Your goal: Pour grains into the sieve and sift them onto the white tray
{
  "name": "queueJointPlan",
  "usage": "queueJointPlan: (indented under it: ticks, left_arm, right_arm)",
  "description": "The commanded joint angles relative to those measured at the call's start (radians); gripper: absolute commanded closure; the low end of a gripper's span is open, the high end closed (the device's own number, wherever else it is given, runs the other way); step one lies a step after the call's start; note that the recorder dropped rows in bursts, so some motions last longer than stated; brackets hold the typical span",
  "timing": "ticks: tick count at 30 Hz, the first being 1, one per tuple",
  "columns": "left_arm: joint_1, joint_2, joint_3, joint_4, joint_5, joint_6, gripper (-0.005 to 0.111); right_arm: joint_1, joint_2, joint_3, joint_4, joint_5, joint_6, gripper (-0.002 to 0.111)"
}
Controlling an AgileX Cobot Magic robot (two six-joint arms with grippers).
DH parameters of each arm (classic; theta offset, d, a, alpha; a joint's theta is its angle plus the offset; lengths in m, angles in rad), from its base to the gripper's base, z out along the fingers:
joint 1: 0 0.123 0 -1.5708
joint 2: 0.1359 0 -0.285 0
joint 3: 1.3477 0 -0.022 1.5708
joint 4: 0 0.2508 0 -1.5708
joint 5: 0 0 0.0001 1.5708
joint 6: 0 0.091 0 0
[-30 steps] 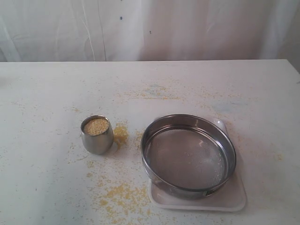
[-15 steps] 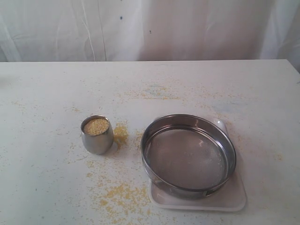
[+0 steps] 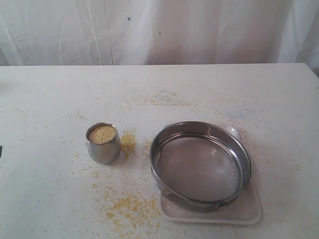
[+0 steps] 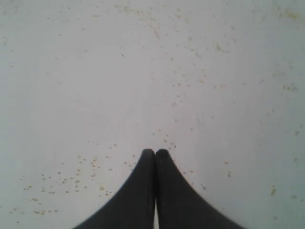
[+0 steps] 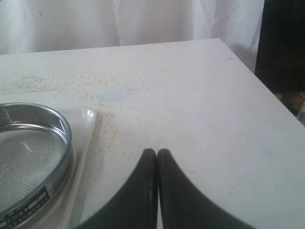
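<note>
Both black grippers, left [image 4: 155,151] and right [image 5: 157,151], are pinched closed on nothing, hovering above the speckled white tabletop [image 4: 95,86].

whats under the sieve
The white tray lies under the sieve; only its near edge, right side and one far corner show. The sieve covers the rest, hiding the tray's middle.

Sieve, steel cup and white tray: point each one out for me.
sieve [image 3: 199,168], exterior view, middle of its mesh.
steel cup [image 3: 102,152], exterior view, its outer wall.
white tray [image 3: 250,209], exterior view, bare corner lower right of the sieve.
</note>
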Motion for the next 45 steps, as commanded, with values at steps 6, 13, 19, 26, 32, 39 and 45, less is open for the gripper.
queueJointPlan:
  ticks: [6, 13, 19, 26, 32, 39, 45]
  left_arm:
    - [-0.002, 0.085, 0.080, 0.369, -0.438, -0.183, 0.107]
    - [-0.002, 0.114, 0.057, 0.858, -0.893, -0.244, 0.107]
    - [-0.002, 0.175, 0.051, 0.997, -0.969, -0.243, 0.107]
    - [-0.002, 0.195, 0.051, 0.987, -0.848, -0.225, 0.074]
    - [-0.002, 0.195, 0.051, 0.990, -0.808, -0.461, 0.002]
    - [-0.002, 0.195, 0.051, 0.990, -0.845, -0.458, 0.002]
    - [-0.002, 0.195, 0.051, 0.986, -0.930, -0.458, 0.002]
  right_arm:
    - [0.007, -0.003, 0.001, -0.001, -0.005, 0.000, 0.108]
    - [0.007, -0.003, 0.001, -0.001, -0.005, 0.000, 0.108]
    - [0.007, -0.003, 0.001, -0.001, -0.005, 0.000, 0.108]
    - [0.007, -0.003, 0.001, -0.001, -0.005, 0.000, 0.108]
    - [0.007, -0.003, 0.001, -0.001, -0.005, 0.000, 0.108]
    - [0.007, -0.003, 0.001, -0.001, -0.005, 0.000, 0.108]
    - [0.007, -0.003, 0.001, -0.001, -0.005, 0.000, 0.108]
